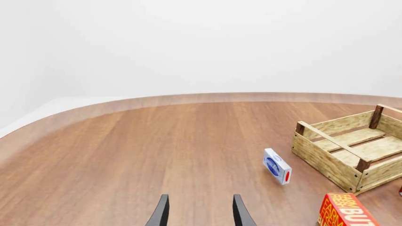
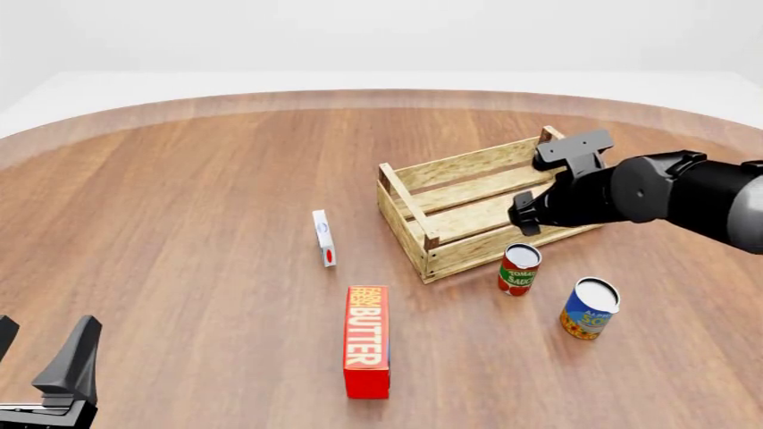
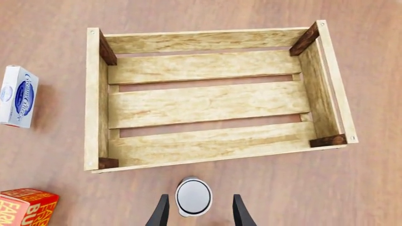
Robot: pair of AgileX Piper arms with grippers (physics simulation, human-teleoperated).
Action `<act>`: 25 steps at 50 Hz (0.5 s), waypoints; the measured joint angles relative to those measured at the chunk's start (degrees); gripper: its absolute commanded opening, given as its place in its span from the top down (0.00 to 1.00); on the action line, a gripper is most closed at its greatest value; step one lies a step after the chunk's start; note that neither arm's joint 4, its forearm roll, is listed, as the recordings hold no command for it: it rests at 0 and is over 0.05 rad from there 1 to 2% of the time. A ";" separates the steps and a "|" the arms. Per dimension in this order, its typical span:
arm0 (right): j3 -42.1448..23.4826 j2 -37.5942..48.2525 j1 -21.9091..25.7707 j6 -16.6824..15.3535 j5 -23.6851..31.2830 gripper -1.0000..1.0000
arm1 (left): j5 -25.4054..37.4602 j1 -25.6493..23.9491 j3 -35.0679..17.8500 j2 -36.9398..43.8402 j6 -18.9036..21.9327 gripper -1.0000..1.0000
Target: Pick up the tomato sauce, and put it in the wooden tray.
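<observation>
Right gripper (image 3: 196, 214) spread above tomato sauce (image 3: 193, 196), seemingly untouched; wooden tray (image 3: 213, 155) just beside, blue-yellow can (image 2: 589, 308) near.

Front view high over the table (image 2: 179, 206); right wrist straight above the wooden tray (image 3: 213, 101).

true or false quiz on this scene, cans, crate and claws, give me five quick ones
1. The tomato sauce stands upright on the table outside the wooden tray. True.
2. The wooden tray already holds a can. False: the right wrist view shows only bare slats.
3. The right claw is open, one finger on either side of the can's silver top. True.
4. The left claw grips the butter box. False: it is open and holds nothing.
5. The blue-and-yellow can lies on its side. False: it stands upright.
</observation>
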 measured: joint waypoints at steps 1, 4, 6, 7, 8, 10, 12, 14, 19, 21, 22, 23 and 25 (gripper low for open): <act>0.21 0.04 0.07 0.08 -0.13 0.00 | 0.00 0.00 0.00 0.00 0.00 0.00; 0.84 0.24 0.30 0.33 -0.59 0.00 | 0.00 0.00 0.00 0.00 0.00 0.00; 1.18 0.42 0.46 0.48 -0.87 0.00 | 0.00 0.00 0.00 0.00 0.00 0.00; 1.32 0.50 0.54 0.56 -1.00 0.00 | 0.00 0.00 0.00 0.00 0.00 0.00; 1.46 0.59 0.63 0.67 -1.11 0.00 | 0.00 0.00 0.00 0.00 0.00 0.00; 1.75 0.81 0.75 0.83 -1.42 0.00 | 0.00 0.00 0.00 0.00 0.00 0.00; 2.03 1.06 0.82 0.97 -1.74 0.00 | 0.00 0.00 0.00 0.00 0.00 0.00; 2.30 1.33 0.97 1.24 -2.06 0.00 | 0.00 0.00 0.00 0.00 0.00 0.00; 3.37 2.44 1.40 1.77 -3.36 0.00 | 0.00 0.00 0.00 0.00 0.00 0.00; 3.90 2.98 1.64 2.05 -3.98 0.00 | 0.00 0.00 0.00 0.00 0.00 0.00; 4.18 3.24 1.77 2.17 -4.30 0.00 | 0.00 0.00 0.00 0.00 0.00 0.00; 4.44 3.49 1.89 2.28 -4.59 0.00 | 0.00 0.00 0.00 0.00 0.00 0.00; 4.99 4.02 2.19 2.57 -5.20 0.00 | 0.00 0.00 0.00 0.00 0.00 0.00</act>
